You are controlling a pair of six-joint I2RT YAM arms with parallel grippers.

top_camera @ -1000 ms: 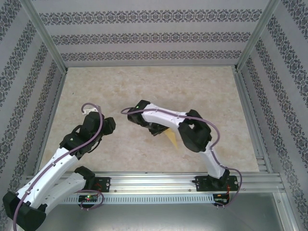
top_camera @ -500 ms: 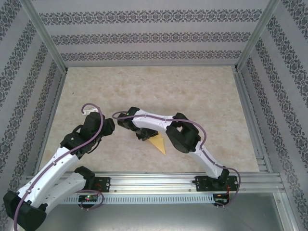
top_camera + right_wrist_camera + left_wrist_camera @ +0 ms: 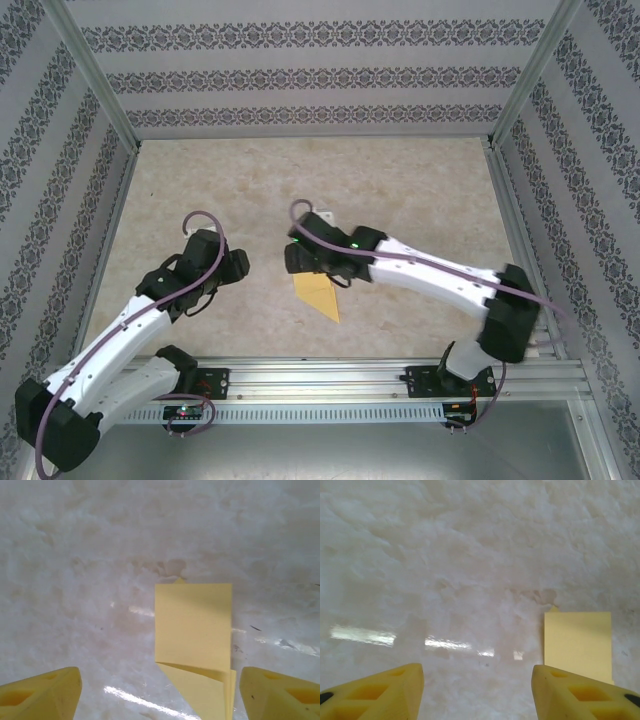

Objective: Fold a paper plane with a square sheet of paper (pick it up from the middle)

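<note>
Right claw (image 3: 160,676) hangs well above the table (image 3: 75,555) with its jaws spread wide and nothing between them. The paper (image 3: 192,625) lies flat below it, in line with the gap and nearer the right-hand finger. Staying above the sheet this way probably lets it rest without being dragged, and leaves room to drop onto a crease or take a fresh hold. The paper is part folded: a blunt oblong end points away from the claw, and layered flaps taper to a point toward it. Lying flat should help those folds stay down. Left claw (image 3: 476,670) is also parted and empty, with the paper ahead of its right finger and off to that side. It seems to be standing clear, ready to pin an edge.
</note>
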